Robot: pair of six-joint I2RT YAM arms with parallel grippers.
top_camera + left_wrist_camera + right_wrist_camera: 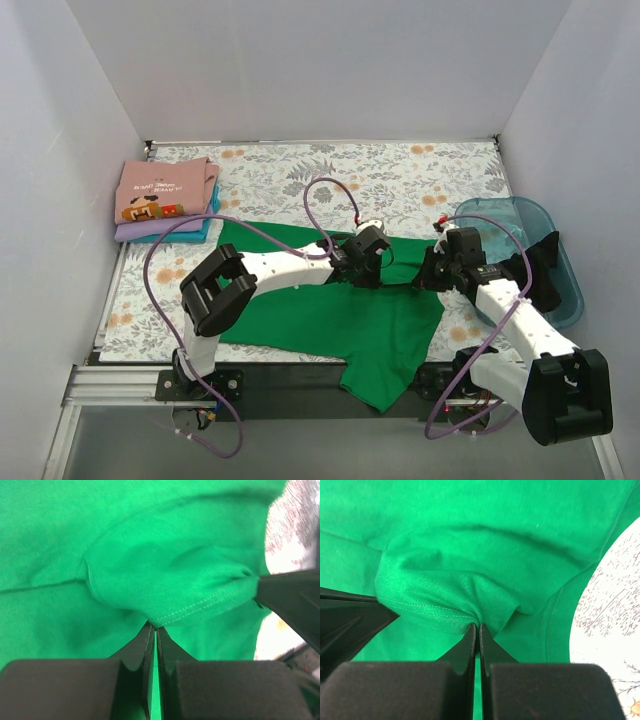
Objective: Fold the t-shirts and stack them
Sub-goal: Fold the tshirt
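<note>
Wrist views show green t-shirt (170, 575) pinched; overhead, unclear.

Robot lab cell, not a home. White panel walls (320, 70) box the table at 9, 12 and 3 o'clock. Aluminium extrusion rail (110, 383) runs along the 6 o'clock edge, with the left arm (260, 272) and right arm (520, 325) bolted there. Purple cables (148, 275) hang in loose loops. The floral table cover (400, 170) is one of the homely things here.
</note>
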